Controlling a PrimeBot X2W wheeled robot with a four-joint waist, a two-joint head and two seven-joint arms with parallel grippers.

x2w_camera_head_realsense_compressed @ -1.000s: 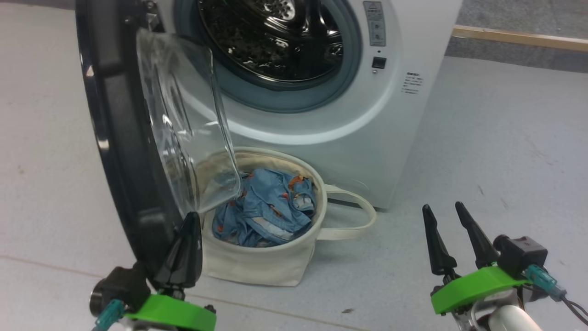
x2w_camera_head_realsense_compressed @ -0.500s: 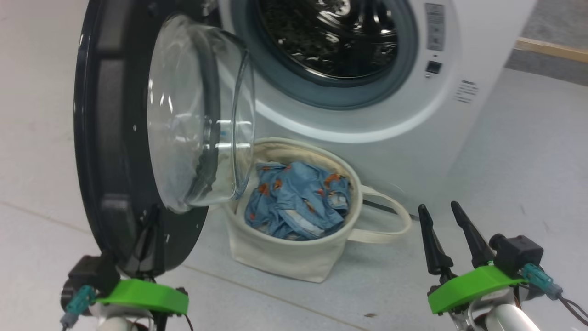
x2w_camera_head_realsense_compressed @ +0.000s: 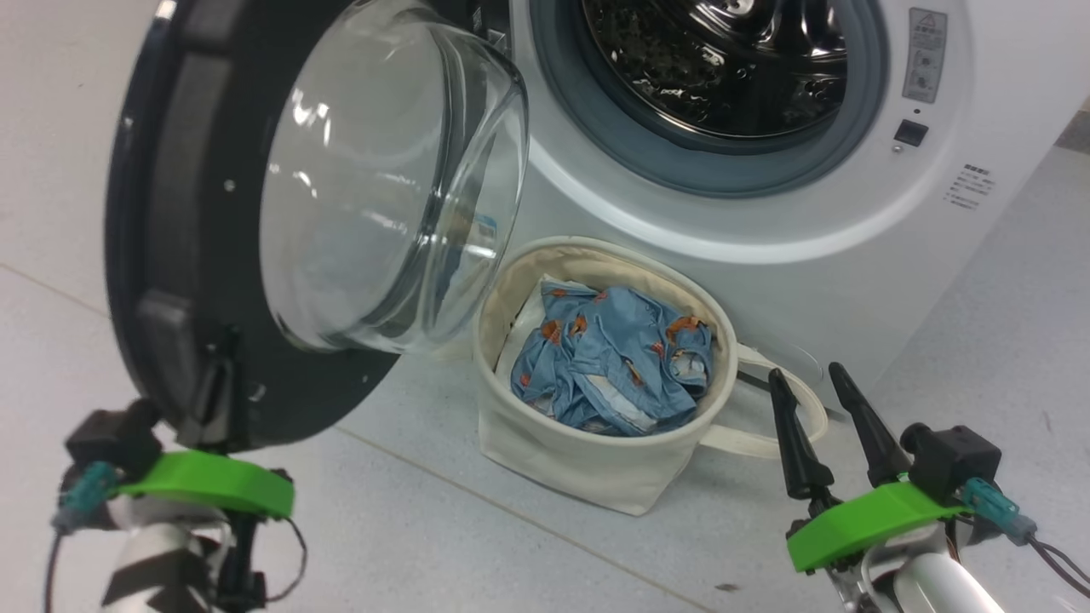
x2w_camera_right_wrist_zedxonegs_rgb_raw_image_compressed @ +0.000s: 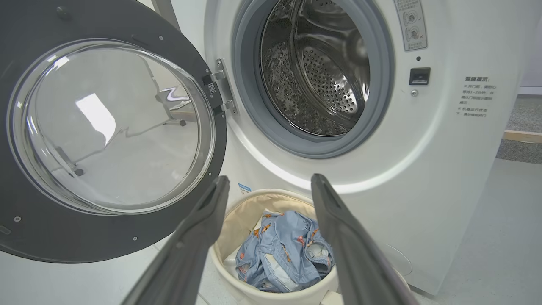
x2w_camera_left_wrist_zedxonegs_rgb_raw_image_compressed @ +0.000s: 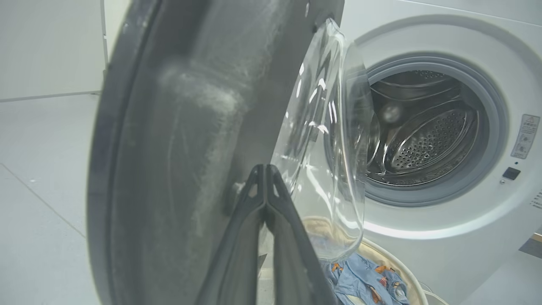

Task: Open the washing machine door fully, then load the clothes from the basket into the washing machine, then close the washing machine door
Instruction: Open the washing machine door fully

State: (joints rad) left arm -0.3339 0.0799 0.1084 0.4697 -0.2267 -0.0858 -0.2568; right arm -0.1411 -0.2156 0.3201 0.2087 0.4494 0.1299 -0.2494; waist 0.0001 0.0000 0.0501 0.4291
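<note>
though cut off above, door (x2w_camera_head_realsense_compressed: 162, 255) open

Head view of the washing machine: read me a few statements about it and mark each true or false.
The basket stands in front of the washing machine. True.
The clothes are inside the washing machine. False: they lie in the basket.
The washing machine door is closed. False: it stands open.
The right gripper is open and empty. True.
The left gripper is open. False: it is shut, tips at the door's inner side.
</note>
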